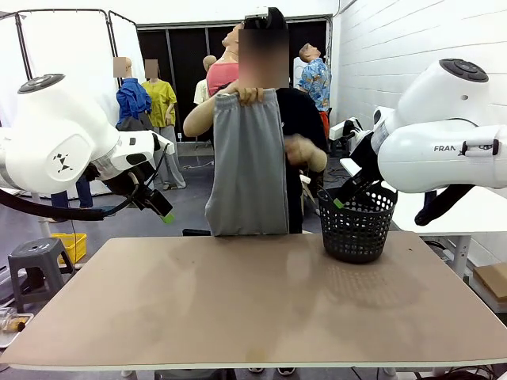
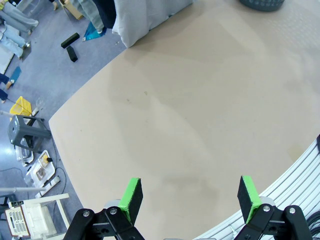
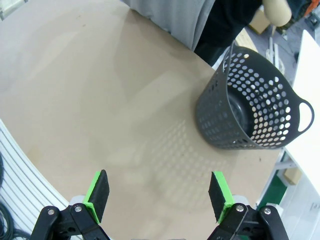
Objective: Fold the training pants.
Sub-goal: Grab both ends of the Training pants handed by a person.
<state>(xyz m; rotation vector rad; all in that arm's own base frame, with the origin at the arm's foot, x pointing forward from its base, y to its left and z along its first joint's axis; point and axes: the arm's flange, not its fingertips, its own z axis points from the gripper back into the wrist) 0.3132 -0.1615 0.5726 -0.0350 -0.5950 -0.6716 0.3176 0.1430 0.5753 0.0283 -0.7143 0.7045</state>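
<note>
Hanging long-ways up and down, the training pants [image 1: 249,162] are held by the waistband in the person's hand [image 1: 251,95] at the far edge of the tabletop [image 1: 238,309], legs pointing down. My left claw [image 2: 189,181] and right claw [image 3: 159,175] hover wide open and empty above it.

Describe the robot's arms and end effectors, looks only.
The left arm and right arm are rounded white shells with dark round joint caps. The left bears a black emblem and a black cable; the right, black lettering. The left end effector and right end effector are black, each with two green pads.
</note>
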